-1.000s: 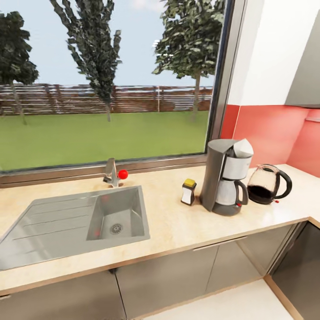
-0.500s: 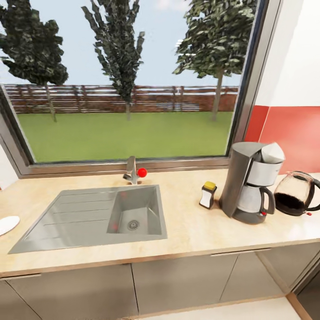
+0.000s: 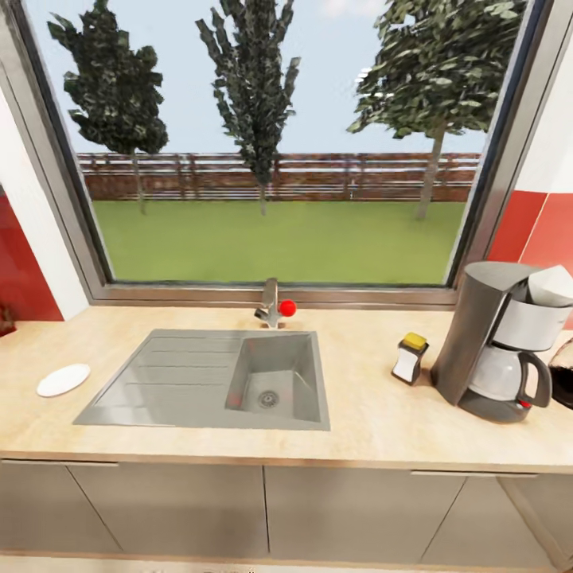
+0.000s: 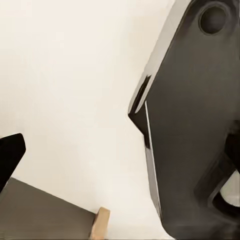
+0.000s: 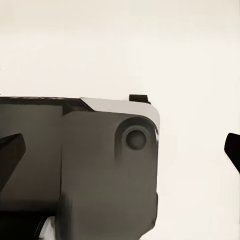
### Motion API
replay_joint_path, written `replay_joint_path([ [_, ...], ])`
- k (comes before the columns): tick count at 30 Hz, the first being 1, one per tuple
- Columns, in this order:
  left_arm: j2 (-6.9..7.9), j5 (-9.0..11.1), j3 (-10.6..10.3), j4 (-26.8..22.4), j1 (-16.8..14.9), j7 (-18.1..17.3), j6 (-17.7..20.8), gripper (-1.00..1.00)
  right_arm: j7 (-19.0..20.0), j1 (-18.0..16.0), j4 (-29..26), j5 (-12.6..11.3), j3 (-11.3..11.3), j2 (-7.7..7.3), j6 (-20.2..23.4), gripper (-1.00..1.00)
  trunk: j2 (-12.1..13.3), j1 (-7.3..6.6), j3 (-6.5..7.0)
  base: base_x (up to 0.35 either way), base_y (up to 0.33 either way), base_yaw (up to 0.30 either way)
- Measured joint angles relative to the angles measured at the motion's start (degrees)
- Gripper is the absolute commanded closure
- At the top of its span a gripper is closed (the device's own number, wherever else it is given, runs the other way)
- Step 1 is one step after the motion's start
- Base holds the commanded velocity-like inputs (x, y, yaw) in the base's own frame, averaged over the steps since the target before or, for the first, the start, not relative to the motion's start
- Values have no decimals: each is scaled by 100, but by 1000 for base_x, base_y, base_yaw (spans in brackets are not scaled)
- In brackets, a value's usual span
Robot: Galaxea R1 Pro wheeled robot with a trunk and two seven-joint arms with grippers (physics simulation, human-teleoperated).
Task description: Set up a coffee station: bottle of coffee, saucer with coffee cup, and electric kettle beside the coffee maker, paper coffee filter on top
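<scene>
The coffee maker [image 3: 500, 342] stands on the kitchen countertop [image 3: 374, 426] at the right, with the white paper coffee filter [image 3: 552, 285] on its top. Just left of it stands the bottle of coffee [image 3: 410, 358] with its yellow cap. Only a sliver of the electric kettle [image 3: 564, 374] shows at the right edge, beside the coffee maker. Far to the left, the saucer [image 3: 64, 380] lies bare on the counter. The coffee cup is out of view. My left gripper [image 4: 120, 150] and right gripper [image 5: 120, 150] hang open and hold nothing.
A steel sink [image 3: 171, 386] with a drainboard sits mid-counter, and a tap [image 3: 271, 303] with a red knob stands behind it under the big window. Glossy grey cabinets [image 3: 334, 501] run below. In both wrist views a dark part of my body [image 4: 200, 125] hangs over pale floor.
The head camera has swung left: the sink now sits centre, the saucer has come fully into view, and the kettle has slid to the right edge. Nothing on the counter moved.
</scene>
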Motion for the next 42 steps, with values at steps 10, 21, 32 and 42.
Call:
replay_joint_path([
  [10, 221, -1027, -49, -35, -5, 69, 652, -100, -6, -3, 8, 72, 0, 26, -7, -100, 0, 0, 0, 0, 0, 281],
  [21, 199, -1016, -22, -77, -5, 76, 593, -100, -3, 2, 6, 83, 1, 40, -6, -100, 1, -1, 0, 33, 165, 281],
  [32, 189, -991, -11, -87, -6, 76, 576, -100, -8, -2, 6, 84, -6, 31, -3, -100, 1, -1, 0, 45, 298, 281],
  [42, 197, -968, 19, -89, -5, 76, 564, -100, -8, 0, 7, 83, -8, 21, -4, -100, 1, 0, 0, 4, 325, 282],
])
